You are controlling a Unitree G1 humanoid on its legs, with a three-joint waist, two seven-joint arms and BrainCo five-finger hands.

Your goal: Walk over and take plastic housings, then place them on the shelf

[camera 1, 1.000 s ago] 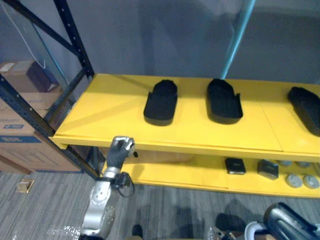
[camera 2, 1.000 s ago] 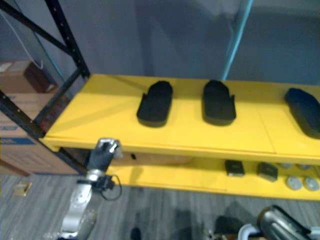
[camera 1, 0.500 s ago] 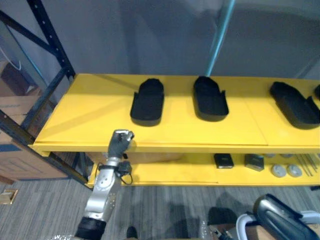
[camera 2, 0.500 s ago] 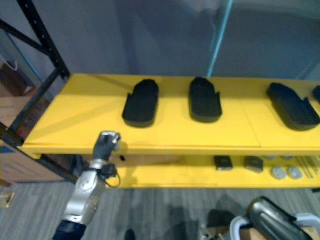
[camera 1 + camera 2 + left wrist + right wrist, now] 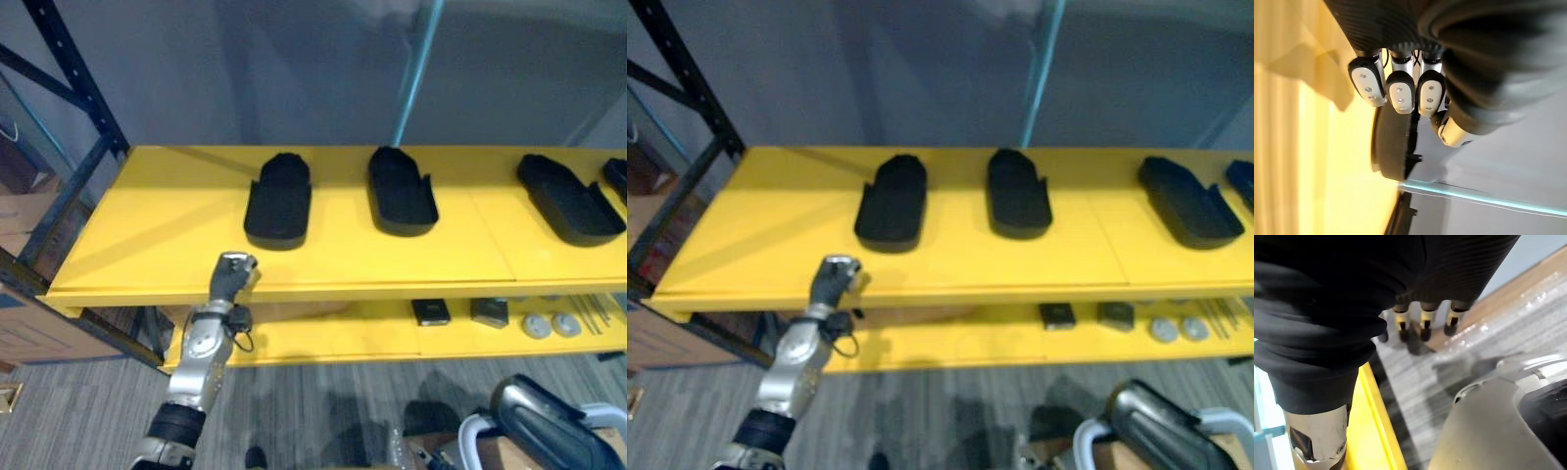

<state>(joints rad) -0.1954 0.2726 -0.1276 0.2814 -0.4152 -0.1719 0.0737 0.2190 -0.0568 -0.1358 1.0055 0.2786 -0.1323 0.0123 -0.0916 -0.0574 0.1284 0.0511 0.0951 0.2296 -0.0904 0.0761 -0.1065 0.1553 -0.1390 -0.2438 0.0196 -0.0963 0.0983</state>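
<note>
The right wrist view looks along the right hand (image 5: 1423, 322), hanging low over the grey carpeted floor (image 5: 1415, 382); its fingers are loosely straight and have hold of nothing. The left wrist view gives what the head cameras cannot: the left hand (image 5: 1400, 93) has its fingers curled into the palm, empty, above the yellow deck; one black plastic housing (image 5: 1393, 152) lies end-on past them and apart from them; whether the hand rests on the deck I cannot tell. From the head, that hand sits at the front lip of the yellow shelf (image 5: 147, 235), toward its left end. Further in, on the upper deck, the housings lie in a row, well apart from one another but for the last two, which lie close together: the left housing (image 5: 279, 201), the middle housing (image 5: 401, 192), the right housing (image 5: 568, 199), and a fourth housing (image 5: 617, 176) cut off at the view's right edge. The lower deck (image 5: 333, 338) carries two small dark blocks (image 5: 430, 311), a pair of round grey discs (image 5: 535, 326) and some thin rods (image 5: 593, 313), too small to name more closely. A dark steel upright (image 5: 78, 88) with a diagonal brace holds the shelf's left end; cardboard boxes (image 5: 20, 333) stand beside it, partly hidden behind the steelwork; behind everything are a grey wall (image 5: 245, 69) and a slanting teal pole (image 5: 413, 69), its foot hidden behind the middle housing.
</note>
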